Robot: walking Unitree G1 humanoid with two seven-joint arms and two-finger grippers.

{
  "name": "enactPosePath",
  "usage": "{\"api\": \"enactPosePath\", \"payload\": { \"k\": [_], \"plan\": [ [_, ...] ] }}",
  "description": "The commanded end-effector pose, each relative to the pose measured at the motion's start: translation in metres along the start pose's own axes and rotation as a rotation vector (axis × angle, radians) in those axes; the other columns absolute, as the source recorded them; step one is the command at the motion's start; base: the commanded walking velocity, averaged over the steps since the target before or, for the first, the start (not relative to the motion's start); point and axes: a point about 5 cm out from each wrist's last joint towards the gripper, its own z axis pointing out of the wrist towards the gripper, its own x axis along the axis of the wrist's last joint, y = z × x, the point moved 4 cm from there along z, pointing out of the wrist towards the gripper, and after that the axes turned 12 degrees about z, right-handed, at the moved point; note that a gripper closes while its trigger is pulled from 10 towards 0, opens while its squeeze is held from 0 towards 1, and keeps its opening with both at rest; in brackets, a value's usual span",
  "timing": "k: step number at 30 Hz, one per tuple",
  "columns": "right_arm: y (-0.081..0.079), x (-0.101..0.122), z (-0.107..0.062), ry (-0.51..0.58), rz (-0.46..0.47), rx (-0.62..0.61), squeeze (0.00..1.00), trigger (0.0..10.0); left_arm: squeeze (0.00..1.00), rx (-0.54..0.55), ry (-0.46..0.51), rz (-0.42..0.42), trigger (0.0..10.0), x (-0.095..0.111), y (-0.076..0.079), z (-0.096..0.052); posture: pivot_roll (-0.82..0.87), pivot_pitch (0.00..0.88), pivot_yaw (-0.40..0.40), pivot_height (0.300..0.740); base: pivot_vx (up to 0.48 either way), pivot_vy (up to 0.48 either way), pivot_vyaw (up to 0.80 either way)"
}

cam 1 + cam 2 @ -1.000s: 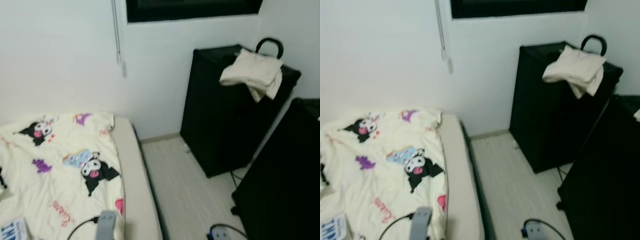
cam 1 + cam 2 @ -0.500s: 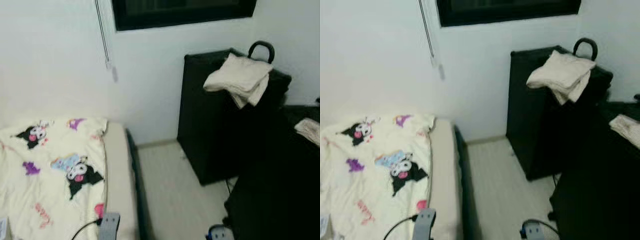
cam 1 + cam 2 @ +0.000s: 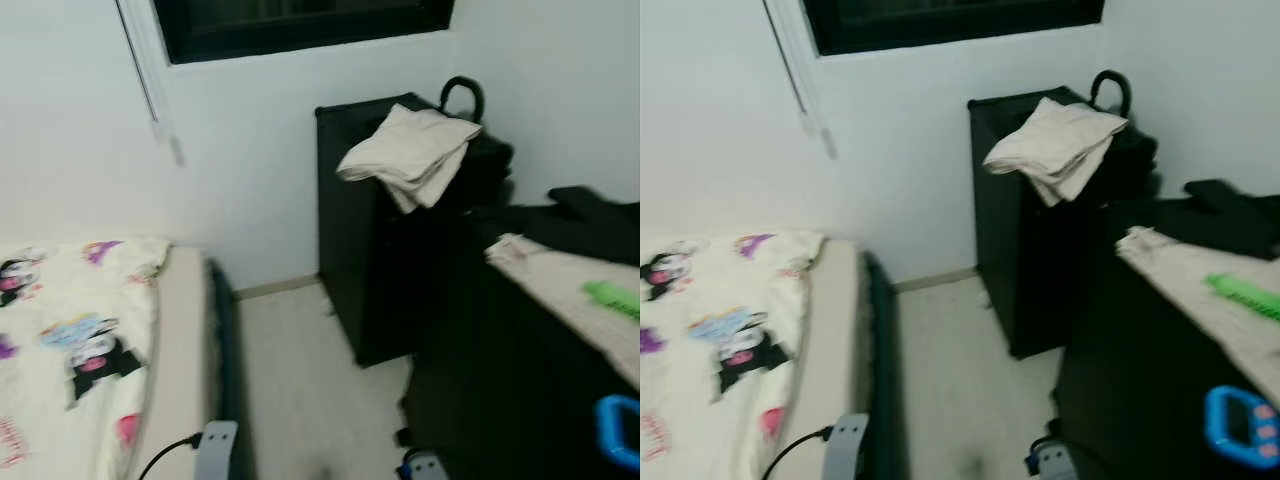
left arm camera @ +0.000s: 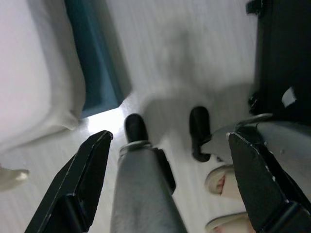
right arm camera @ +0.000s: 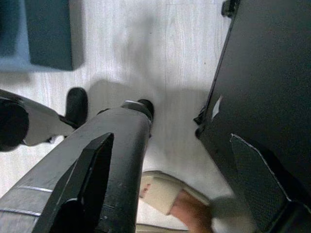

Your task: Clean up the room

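A bed lay at the left, a cabinet stood against the back wall with a cloth on top. A worktop sat right, floor between.

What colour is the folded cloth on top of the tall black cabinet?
The folded cloth is cream, seen best in the right eye view.

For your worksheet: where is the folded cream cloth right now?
In the left eye view, the cream cloth lies atop the tall black cabinet, right of centre, beside the black hooked handle.
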Motion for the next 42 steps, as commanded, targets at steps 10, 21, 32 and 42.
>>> {"api": "enactPosePath", "payload": {
  "k": [10, 21, 32, 42],
  "plan": [
    [-0.001, -0.037, -0.004, -0.09, 0.086, -0.01, 0.0, 10.0, 0.0, 0.003, -0.05, 0.021, 10.0, -0.016, -0.006, -0.003, -0.15, 0.073, 0.056, 0.74, 0.0, 0.0, 0.78],
    [-0.009, -0.032, -0.001, -0.079, 0.07, 0.0, 0.0, 10.0, 0.0, -0.004, -0.048, 0.031, 10.0, -0.014, -0.005, -0.003, -0.15, 0.061, 0.056, 0.74, 0.0, 0.0, 0.78],
    [-0.017, -0.031, 0.0, -0.075, 0.065, 0.001, 0.0, 10.0, 0.0, -0.009, -0.062, 0.043, 10.0, -0.02, -0.006, -0.004, -0.15, 0.054, 0.055, 0.74, 0.0, 0.0, 0.78],
    [-0.014, -0.029, 0.0, -0.068, 0.069, -0.002, 0.0, 10.0, 0.0, -0.008, -0.063, 0.046, 10.0, -0.02, -0.007, -0.004, -0.15, 0.059, 0.06, 0.74, 0.0, 0.0, 0.78]
  ]
}}
